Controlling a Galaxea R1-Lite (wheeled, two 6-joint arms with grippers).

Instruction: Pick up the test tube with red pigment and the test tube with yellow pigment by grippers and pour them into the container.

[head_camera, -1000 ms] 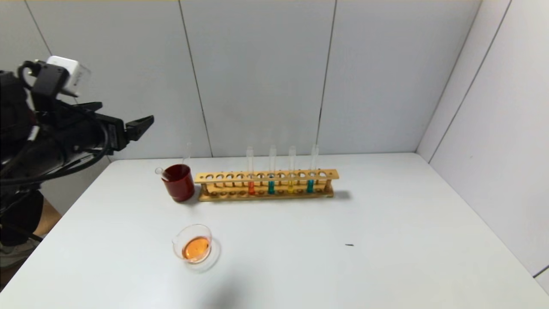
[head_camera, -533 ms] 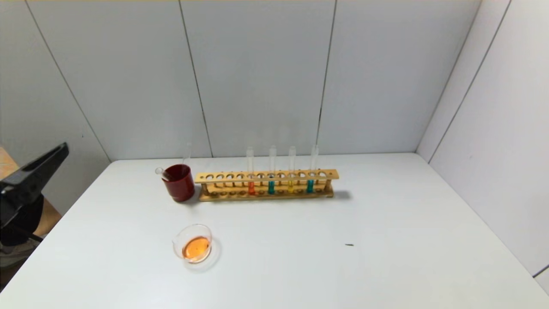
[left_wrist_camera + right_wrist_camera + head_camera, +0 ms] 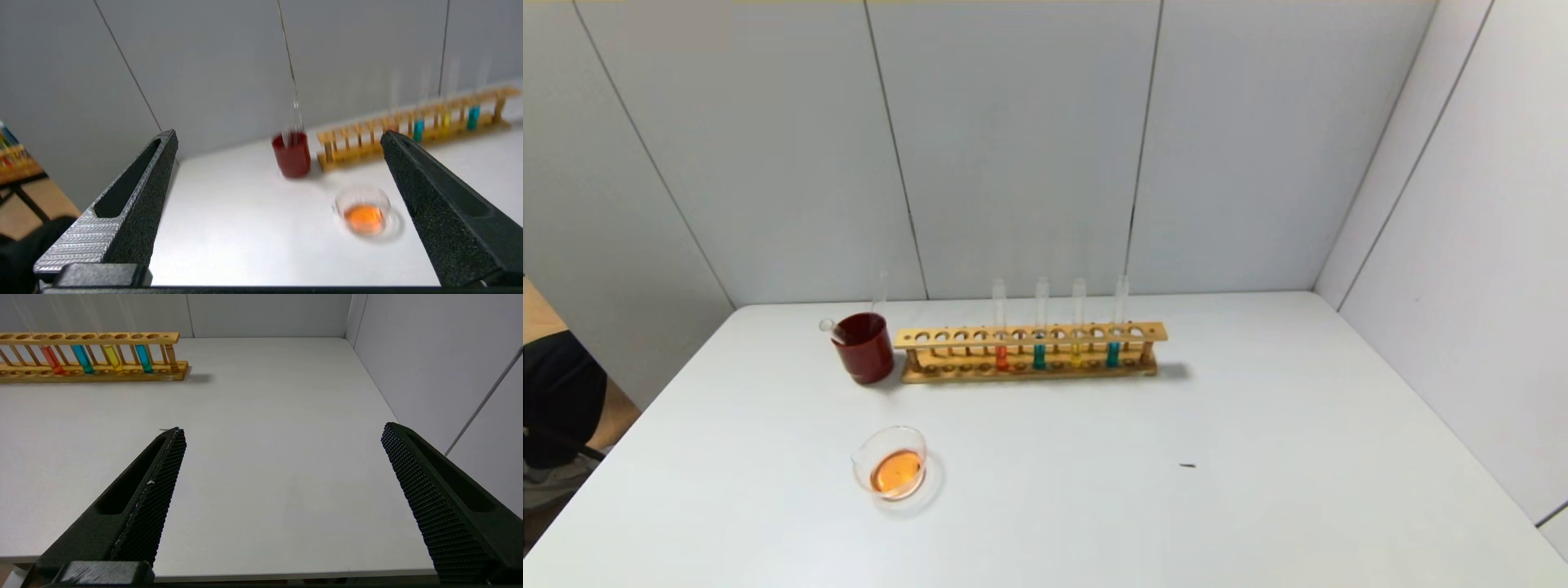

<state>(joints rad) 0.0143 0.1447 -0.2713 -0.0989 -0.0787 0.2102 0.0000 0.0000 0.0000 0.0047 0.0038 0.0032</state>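
The test tube with red pigment and the test tube with yellow pigment stand upright in the wooden rack, with teal tubes between and to the right of them. Both also show in the right wrist view, red and yellow. The glass container sits nearer me on the table and holds orange liquid. My left gripper is open and empty, back beyond the table's left corner, far from the container. My right gripper is open and empty over the near right edge. Neither gripper shows in the head view.
A dark red cup with clear empty tubes leaning in it stands at the rack's left end. A small dark speck lies on the white table. Grey walls close the back and right sides.
My left arm has drawn back to the left, and has left the head view. The tubes, rack, cup and container have not moved.
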